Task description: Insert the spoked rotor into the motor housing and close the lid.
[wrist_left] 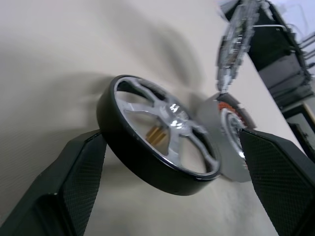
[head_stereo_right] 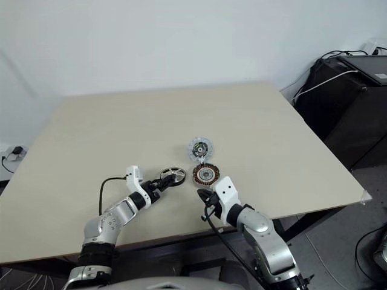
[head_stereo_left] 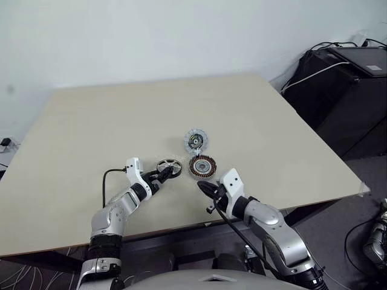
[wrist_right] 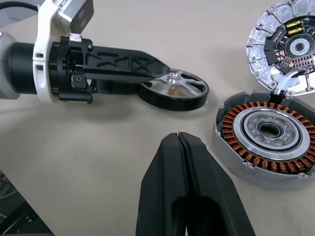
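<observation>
The spoked rotor (head_stereo_left: 169, 167), a silver spoked disc with a black rim, lies flat on the table. My left gripper (head_stereo_left: 161, 174) is open and its two fingers straddle the rotor (wrist_left: 162, 147); one finger (wrist_left: 74, 187) sits close to the rim and the other (wrist_left: 280, 177) stands apart. Just right of the rotor is the motor housing (head_stereo_left: 202, 166) with its copper windings. The lid (head_stereo_left: 196, 140) stands tilted beyond it, dark centre towards me, touching the housing's far edge. My right gripper (head_stereo_left: 202, 188) is shut and empty, just short of the housing (wrist_right: 268, 132).
The beige table (head_stereo_left: 121, 115) stretches wide around the parts, its front edge close under both arms. A black cabinet with cables (head_stereo_left: 344, 78) stands off the table's far right corner. A black cable (head_stereo_left: 109, 178) loops from my left wrist.
</observation>
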Robot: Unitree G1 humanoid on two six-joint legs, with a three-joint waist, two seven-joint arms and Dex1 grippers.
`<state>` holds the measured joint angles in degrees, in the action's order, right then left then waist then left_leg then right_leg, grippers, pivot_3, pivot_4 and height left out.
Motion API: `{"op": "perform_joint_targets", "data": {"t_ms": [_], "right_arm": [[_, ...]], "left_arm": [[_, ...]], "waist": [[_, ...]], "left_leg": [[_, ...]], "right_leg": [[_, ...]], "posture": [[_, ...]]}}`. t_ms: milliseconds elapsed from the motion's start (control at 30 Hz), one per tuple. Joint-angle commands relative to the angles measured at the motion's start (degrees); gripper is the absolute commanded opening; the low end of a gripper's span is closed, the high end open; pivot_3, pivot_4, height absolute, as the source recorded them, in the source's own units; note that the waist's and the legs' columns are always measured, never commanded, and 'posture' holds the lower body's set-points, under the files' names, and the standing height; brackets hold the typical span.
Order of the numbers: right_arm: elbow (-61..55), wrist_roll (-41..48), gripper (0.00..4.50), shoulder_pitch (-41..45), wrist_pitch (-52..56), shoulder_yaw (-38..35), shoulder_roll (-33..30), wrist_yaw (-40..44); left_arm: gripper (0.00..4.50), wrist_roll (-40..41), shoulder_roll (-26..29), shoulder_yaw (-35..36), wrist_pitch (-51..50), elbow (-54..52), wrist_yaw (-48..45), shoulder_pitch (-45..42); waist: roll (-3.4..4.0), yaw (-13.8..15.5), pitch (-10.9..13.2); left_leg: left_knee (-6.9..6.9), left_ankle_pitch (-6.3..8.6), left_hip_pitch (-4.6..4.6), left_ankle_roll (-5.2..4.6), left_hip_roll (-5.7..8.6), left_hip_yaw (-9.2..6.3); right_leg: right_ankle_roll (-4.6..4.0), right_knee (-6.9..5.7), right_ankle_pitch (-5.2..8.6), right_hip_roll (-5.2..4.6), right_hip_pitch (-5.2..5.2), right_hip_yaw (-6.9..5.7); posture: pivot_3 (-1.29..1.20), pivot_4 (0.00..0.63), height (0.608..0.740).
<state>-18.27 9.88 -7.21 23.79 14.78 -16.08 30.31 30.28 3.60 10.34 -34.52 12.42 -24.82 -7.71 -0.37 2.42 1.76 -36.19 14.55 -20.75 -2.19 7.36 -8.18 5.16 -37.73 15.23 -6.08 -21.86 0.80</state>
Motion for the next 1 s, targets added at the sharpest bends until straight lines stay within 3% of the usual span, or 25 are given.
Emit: {"op": "perform_joint_targets", "data": {"t_ms": [33,300,400,600,1000], "right_arm": [[-1.6,0.6,0.00,0.5,-1.0,-0.4,0.1,-0.1],[-1.6,0.7,0.00,0.5,-1.1,-0.5,-0.1,-0.2],[-1.6,0.6,0.00,0.5,-1.1,-0.4,-0.1,-0.3],[-1.8,0.5,0.00,0.2,-1.1,-0.4,0.0,-0.5],[-1.7,0.6,0.00,0.1,-0.8,-0.3,0.1,-0.8]], "left_arm": [[3.81,0.2,-1.1,1.3,0.6,0.6,2.6,-1.6],[1.22,1.6,-4.4,4.5,1.2,1.7,6.5,-1.9],[0.57,2.2,-5.1,4.9,1.6,1.8,7.0,-1.9],[0.56,4.4,-6.4,6.9,2.8,-0.4,7.1,-0.9],[0.56,16.8,-8.4,10.3,1.8,-9.4,1.9,1.9]], "waist": [[0.00,0.0,0.0],[-0.06,0.0,0.0],[-0.09,0.0,-0.1],[-0.10,0.0,-0.1],[-0.12,0.1,0.0]], "left_leg": [[-0.02,0.00,0.00,0.00,0.00,0.00],[-0.08,0.00,0.00,0.00,0.00,0.00],[-0.17,0.00,0.00,0.00,0.00,0.00],[-0.44,0.03,-0.01,-0.04,0.00,0.00],[-0.88,0.21,-0.43,-0.17,-0.04,-0.01]], "right_leg": [[0.02,0.00,-0.01,0.00,0.01,0.00],[0.07,0.00,-0.03,0.00,0.04,-0.01],[0.18,-0.01,0.00,0.01,0.08,-0.02],[0.41,-0.01,-0.02,0.02,0.20,-0.02],[0.41,0.00,-0.08,0.09,0.01,-0.04]], "posture": [[0.00,0.000,0.740],[0.00,0.000,0.740],[0.00,0.000,0.740],[0.00,0.000,0.740],[0.00,0.000,0.740]]}}
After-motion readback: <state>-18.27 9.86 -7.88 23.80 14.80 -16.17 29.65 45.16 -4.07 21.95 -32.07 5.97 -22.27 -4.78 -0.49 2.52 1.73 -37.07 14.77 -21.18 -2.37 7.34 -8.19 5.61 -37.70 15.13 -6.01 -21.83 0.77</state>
